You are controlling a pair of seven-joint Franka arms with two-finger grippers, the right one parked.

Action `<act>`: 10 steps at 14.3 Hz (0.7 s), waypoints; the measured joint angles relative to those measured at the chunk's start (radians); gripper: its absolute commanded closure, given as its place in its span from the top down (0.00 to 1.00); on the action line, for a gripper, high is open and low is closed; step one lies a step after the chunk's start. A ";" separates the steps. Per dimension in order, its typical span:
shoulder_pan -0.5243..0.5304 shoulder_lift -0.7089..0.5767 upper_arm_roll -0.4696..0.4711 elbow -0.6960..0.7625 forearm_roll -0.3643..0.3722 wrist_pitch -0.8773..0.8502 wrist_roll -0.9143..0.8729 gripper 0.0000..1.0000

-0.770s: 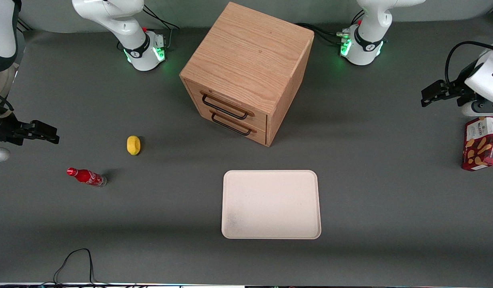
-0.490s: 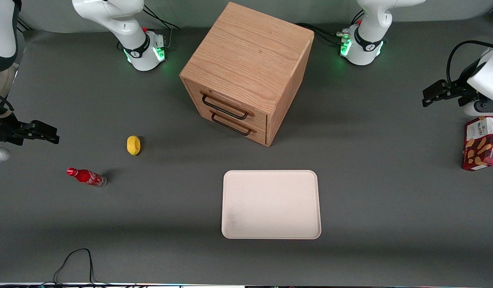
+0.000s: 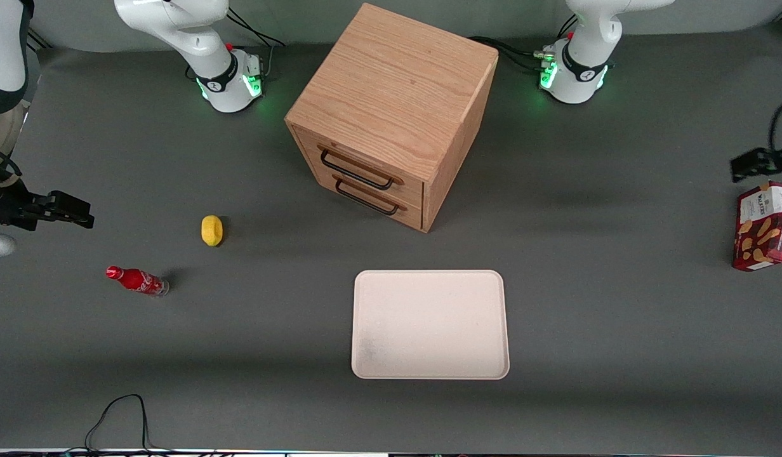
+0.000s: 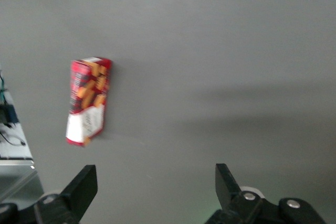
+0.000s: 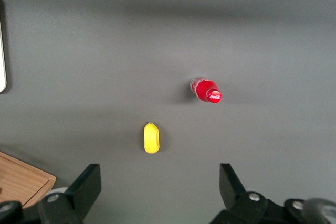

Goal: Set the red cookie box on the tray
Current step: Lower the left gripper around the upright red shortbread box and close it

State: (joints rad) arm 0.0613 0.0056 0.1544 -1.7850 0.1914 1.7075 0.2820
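The red cookie box (image 3: 760,226) lies flat on the grey table at the working arm's end; the wrist view shows its white label end (image 4: 88,100). My left gripper (image 3: 746,166) hovers just farther from the front camera than the box, mostly cut off by the picture's edge. In the wrist view the gripper (image 4: 156,182) is open, with only bare table between its fingers (image 4: 84,184) and the box off to one side. The cream-white tray (image 3: 429,274) lies empty near the table's middle, nearer the front camera than the cabinet.
A wooden two-drawer cabinet (image 3: 391,114) stands at mid-table, drawers shut. A yellow lemon-like object (image 3: 211,230) and a small red soda bottle (image 3: 137,280) lie toward the parked arm's end. A black cable (image 3: 118,412) loops at the front edge.
The left arm has swung outward toward the working arm's end of the table, so most of it has left the front view. The box and tray have not moved.
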 measured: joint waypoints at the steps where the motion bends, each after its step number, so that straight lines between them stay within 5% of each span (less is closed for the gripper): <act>1: 0.013 0.031 0.052 -0.001 0.000 0.051 0.083 1.00; 6: 0.140 0.207 0.156 -0.015 -0.033 0.282 0.412 1.00; 10: 0.231 0.372 0.155 -0.015 -0.170 0.457 0.647 1.00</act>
State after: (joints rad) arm 0.2921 0.3775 0.3097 -1.8003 0.0217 2.1645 0.9287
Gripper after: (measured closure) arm 0.000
